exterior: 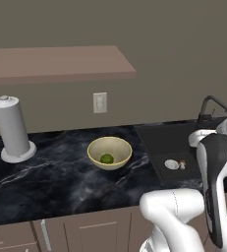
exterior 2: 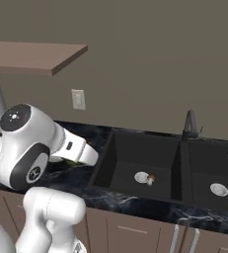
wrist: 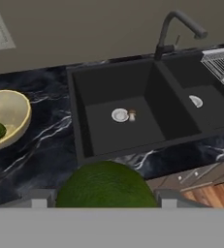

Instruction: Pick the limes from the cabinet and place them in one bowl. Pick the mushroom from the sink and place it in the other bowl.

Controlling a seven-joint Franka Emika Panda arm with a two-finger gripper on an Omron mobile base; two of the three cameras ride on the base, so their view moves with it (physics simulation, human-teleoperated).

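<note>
We read no writing or brand anywhere. Far left, a paper towel roll (exterior: 12, 129) stands on the black marble counter (exterior: 56, 182); the reddish-brown cabinet shelf (exterior: 56, 63) above is cut off at the frame edge. The pale yellow bowl (exterior: 109, 152) holds one lime (exterior: 106, 158). In the hand view the gripper (wrist: 101, 201) is clamped on a second lime (wrist: 106, 186) (fingertips barely show at its sides). Right of the bowl, the sink (wrist: 133, 121) holds the mushroom (wrist: 132, 115), just beside the silver drain (wrist: 119, 115). A dish rack (wrist: 220, 65) is cropped at far right.
</note>
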